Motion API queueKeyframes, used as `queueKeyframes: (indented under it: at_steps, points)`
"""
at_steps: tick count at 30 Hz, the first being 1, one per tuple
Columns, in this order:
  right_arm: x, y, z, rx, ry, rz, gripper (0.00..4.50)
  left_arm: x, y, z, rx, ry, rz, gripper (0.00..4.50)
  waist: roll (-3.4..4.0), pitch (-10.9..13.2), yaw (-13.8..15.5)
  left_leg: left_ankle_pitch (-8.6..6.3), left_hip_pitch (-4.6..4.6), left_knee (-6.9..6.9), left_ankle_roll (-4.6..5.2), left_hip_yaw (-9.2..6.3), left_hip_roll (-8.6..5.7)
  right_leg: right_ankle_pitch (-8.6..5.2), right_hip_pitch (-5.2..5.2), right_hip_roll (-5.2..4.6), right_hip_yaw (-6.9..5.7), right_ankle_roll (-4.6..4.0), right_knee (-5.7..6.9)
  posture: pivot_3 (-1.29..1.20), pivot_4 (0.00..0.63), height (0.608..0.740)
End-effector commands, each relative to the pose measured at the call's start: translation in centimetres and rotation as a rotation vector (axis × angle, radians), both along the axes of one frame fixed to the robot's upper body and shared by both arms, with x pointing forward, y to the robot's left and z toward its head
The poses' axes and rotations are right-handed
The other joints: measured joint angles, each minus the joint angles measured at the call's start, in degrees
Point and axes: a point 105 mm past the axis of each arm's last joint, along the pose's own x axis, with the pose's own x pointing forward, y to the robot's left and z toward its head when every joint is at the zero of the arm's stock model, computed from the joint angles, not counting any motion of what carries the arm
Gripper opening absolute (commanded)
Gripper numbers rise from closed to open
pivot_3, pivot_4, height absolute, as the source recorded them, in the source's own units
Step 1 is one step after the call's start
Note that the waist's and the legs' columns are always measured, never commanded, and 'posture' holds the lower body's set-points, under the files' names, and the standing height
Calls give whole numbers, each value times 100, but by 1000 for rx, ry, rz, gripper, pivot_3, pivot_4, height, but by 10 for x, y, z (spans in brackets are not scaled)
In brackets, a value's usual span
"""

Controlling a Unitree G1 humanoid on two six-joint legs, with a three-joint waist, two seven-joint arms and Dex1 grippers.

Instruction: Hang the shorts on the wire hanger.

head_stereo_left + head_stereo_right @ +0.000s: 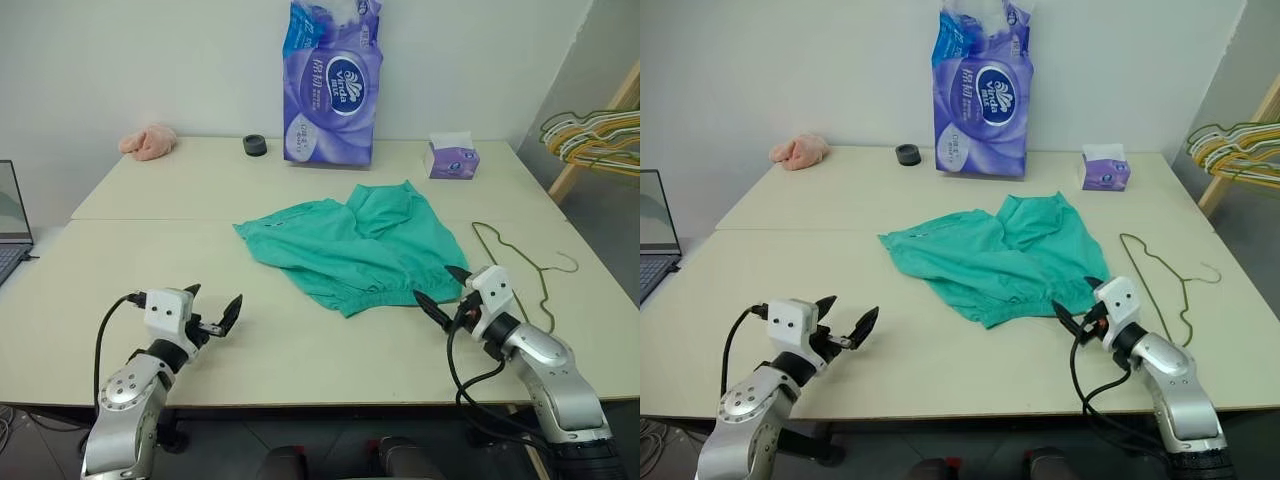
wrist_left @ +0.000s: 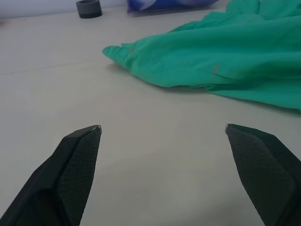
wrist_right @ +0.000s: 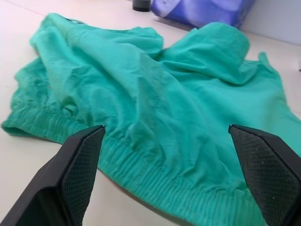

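Lying crumpled — thin teal shorts [image 1: 355, 245], gathered waistband

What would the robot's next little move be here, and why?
Probably the right claw draws back from the shorts, still open, while the left claw moves in to their near edge. The right one is open and empty, right at that gathered edge. The shorts lie flat on the table, apart from the wire hanger, so they must be gripped first.

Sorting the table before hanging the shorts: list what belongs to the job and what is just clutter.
For the job:
- shorts, flat mid-table
- wire hanger, lying beside them on the robot's right
- left gripper and right gripper, both open

Lying about:
- tissue pack
- tissue box
- tape roll
- pink cloth
- bunched hangers
- laptop
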Motion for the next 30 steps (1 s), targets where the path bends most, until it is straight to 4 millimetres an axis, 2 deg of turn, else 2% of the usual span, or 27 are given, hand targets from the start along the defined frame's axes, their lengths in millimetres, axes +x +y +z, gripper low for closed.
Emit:
queueKeyframes:
  at_steps: [1,9,16,23,27,30]
  points:
    - [-10,12,14,-14,-20,108,4500,0,-16,6,37,6,-141,4476,1,0,-7,0,0,-1,0,1,0,1,-1,0,1,-1,0,-72,53,740]
    - [-38,32,19,-75,50,340,4500,4,-48,-1,127,98,-409,4476,1,-1,-50,0,-1,1,1,2,1,-4,-3,2,2,7,0,-117,56,740]
    - [-39,34,21,-87,35,320,4500,23,-64,-2,158,78,-465,4476,0,-1,-183,0,-1,1,1,0,2,-5,-4,6,6,12,0,-146,63,740]
    - [-43,36,18,-114,32,331,4500,40,-88,-8,200,54,-546,4476,-1,-1,-304,-1,-4,2,1,-2,0,-2,-4,6,11,12,-3,-176,67,740]
    - [-48,40,17,-142,25,361,4500,47,-93,-9,229,39,-581,4476,0,-1,-366,-1,-3,2,1,-3,2,-2,-4,9,11,14,-2,-186,67,740]
    - [-53,45,16,-205,-7,404,4500,53,-87,-6,239,33,-581,4476,0,0,-439,-1,-3,2,1,-4,3,-6,-5,11,11,20,-1,-201,70,740]
